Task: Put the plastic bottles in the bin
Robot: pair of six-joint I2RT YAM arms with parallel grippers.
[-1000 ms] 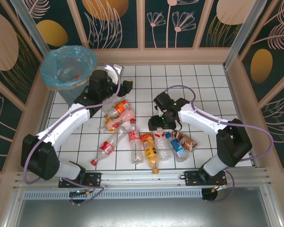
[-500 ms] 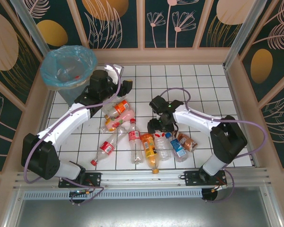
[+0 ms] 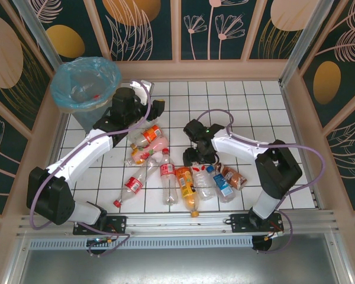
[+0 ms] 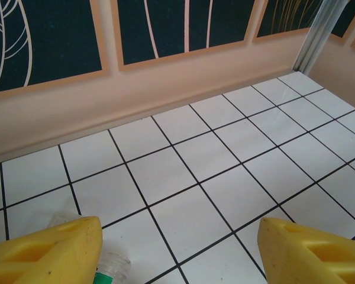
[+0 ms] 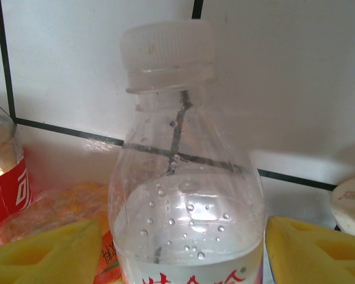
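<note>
White-capped bottle lies on table among other bottles, well apart from bin. Right fingers apart, flanking its body; left fingers apart, empty. We judge it light, thin-walled, slippery: grip labelled body, moderate squeeze.

- The table has a white tiled top with thin black grid lines, evenly lit.
- A low peach ledge borders it on the far, left and right sides.
- The wall panels are dark teal with pale flower and leaf outlines and gold ovals, framed in peach strips.
- Aluminium posts rise at the far corners.
- An aluminium rail runs along the near edge, with a grey metal sheet nearer still.
</note>
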